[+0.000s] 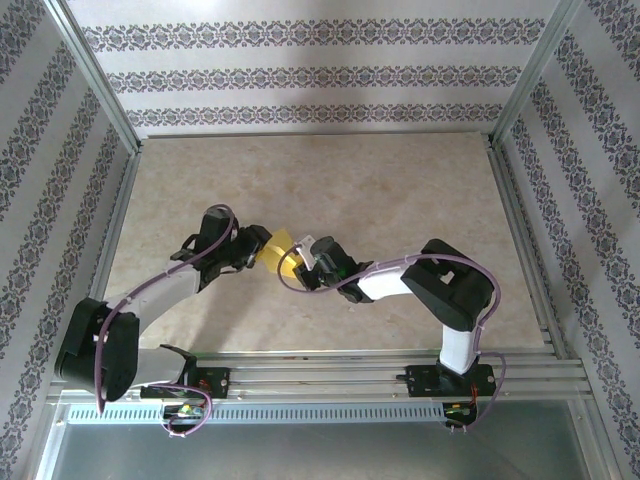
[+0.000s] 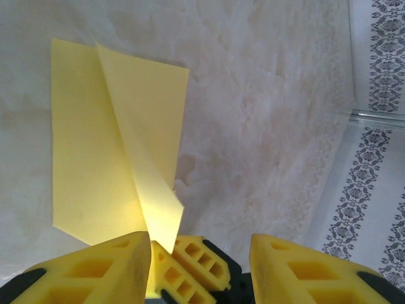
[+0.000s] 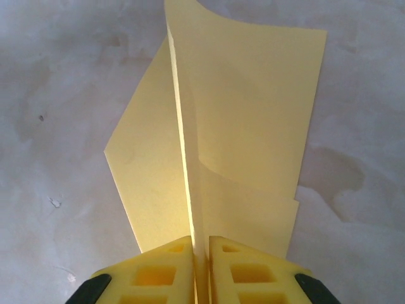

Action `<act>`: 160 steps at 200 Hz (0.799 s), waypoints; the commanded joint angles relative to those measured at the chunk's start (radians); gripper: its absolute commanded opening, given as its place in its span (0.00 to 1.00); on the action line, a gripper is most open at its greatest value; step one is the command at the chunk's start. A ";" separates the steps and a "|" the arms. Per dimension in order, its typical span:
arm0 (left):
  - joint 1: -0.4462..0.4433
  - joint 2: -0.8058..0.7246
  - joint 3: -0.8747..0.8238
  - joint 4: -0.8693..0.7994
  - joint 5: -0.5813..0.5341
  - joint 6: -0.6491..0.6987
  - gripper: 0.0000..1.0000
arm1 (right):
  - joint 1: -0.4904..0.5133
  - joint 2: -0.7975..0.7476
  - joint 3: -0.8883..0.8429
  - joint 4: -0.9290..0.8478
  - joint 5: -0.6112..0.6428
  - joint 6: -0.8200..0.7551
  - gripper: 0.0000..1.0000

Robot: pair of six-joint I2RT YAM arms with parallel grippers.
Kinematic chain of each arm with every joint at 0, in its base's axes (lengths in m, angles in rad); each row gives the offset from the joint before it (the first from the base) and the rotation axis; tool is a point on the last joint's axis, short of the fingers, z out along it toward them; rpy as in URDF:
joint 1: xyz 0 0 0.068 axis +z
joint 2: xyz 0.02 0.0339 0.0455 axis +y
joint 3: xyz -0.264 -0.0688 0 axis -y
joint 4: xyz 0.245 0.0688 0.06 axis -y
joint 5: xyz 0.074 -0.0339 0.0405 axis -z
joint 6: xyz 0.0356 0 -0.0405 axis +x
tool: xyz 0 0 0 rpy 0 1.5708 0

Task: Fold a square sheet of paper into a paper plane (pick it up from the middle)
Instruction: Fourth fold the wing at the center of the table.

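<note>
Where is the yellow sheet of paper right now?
In the top view, the folded yellow sheet of paper sits near the table centre between both claws; the right claw pinches its raised crease, the open left claw faces it.

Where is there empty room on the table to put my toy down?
The far half of the table, up to the back wall, is bare. So is the strip to the right of the right arm. It is crowded in the middle, where the left gripper and right gripper meet at the yellow paper.
</note>
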 commanded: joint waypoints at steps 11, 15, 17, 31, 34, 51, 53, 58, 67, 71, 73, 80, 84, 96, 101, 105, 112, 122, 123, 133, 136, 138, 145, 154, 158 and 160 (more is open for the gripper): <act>0.008 0.017 -0.059 0.015 0.033 0.038 0.42 | -0.034 0.004 0.013 0.026 -0.148 0.175 0.14; 0.009 0.022 -0.064 0.028 0.042 0.038 0.42 | -0.038 0.005 0.013 0.026 -0.156 0.187 0.14; 0.009 0.026 -0.066 0.034 0.046 0.038 0.41 | -0.039 0.005 0.013 0.026 -0.161 0.194 0.14; 0.004 0.053 -0.079 0.074 0.066 0.032 0.39 | -0.053 0.008 0.015 0.030 -0.190 0.231 0.14; 0.004 0.061 -0.082 0.086 0.072 0.029 0.39 | -0.056 0.010 0.015 0.032 -0.195 0.239 0.14; -0.004 0.111 -0.081 0.146 0.104 0.021 0.38 | -0.072 0.015 0.016 0.042 -0.226 0.275 0.15; -0.006 0.117 -0.079 0.151 0.108 0.021 0.38 | -0.073 0.015 0.015 0.045 -0.230 0.279 0.15; -0.010 0.133 -0.075 0.166 0.116 0.019 0.38 | -0.076 0.017 0.015 0.047 -0.238 0.289 0.15; -0.017 0.161 -0.068 0.187 0.125 0.015 0.38 | -0.084 0.020 0.015 0.055 -0.250 0.303 0.15; -0.020 0.174 -0.064 0.195 0.128 0.015 0.38 | -0.086 0.020 0.015 0.056 -0.255 0.309 0.15; -0.022 0.179 -0.063 0.200 0.129 0.015 0.39 | -0.086 0.021 0.014 0.057 -0.257 0.311 0.15; -0.025 0.198 -0.057 0.213 0.135 0.013 0.38 | -0.090 0.024 0.014 0.058 -0.262 0.320 0.16; -0.027 0.209 -0.054 0.221 0.137 0.012 0.39 | -0.092 0.026 0.015 0.058 -0.266 0.325 0.16; -0.029 0.239 -0.047 0.251 0.148 0.008 0.39 | -0.098 0.032 0.016 0.060 -0.281 0.338 0.16; -0.029 0.250 -0.045 0.261 0.151 0.003 0.39 | -0.099 0.034 0.016 0.060 -0.285 0.343 0.16; -0.031 0.258 -0.045 0.270 0.155 -0.001 0.39 | -0.101 0.036 0.016 0.061 -0.289 0.347 0.16; -0.033 0.270 -0.045 0.289 0.158 -0.007 0.39 | -0.103 0.040 0.018 0.060 -0.295 0.352 0.16; -0.036 0.283 -0.043 0.306 0.163 -0.012 0.39 | -0.107 0.044 0.019 0.061 -0.302 0.359 0.16; -0.036 0.285 -0.043 0.307 0.164 -0.013 0.39 | -0.107 0.044 0.019 0.061 -0.303 0.360 0.16; -0.038 0.293 -0.038 0.315 0.167 -0.014 0.39 | -0.111 0.050 0.020 0.061 -0.312 0.369 0.16; -0.039 0.292 -0.037 0.313 0.168 -0.014 0.39 | -0.113 0.051 0.021 0.061 -0.315 0.372 0.16; -0.039 0.292 -0.037 0.313 0.168 -0.013 0.39 | -0.113 0.052 0.021 0.060 -0.317 0.374 0.16; -0.038 0.289 -0.035 0.310 0.166 -0.011 0.39 | -0.116 0.055 0.022 0.063 -0.324 0.380 0.16; -0.039 0.282 -0.034 0.303 0.161 -0.009 0.39 | -0.119 0.057 0.022 0.064 -0.332 0.387 0.16; -0.039 0.279 -0.035 0.300 0.159 -0.007 0.39 | -0.120 0.059 0.022 0.064 -0.334 0.390 0.16; -0.039 0.276 -0.033 0.296 0.157 -0.004 0.39 | -0.121 0.060 0.022 0.064 -0.335 0.391 0.16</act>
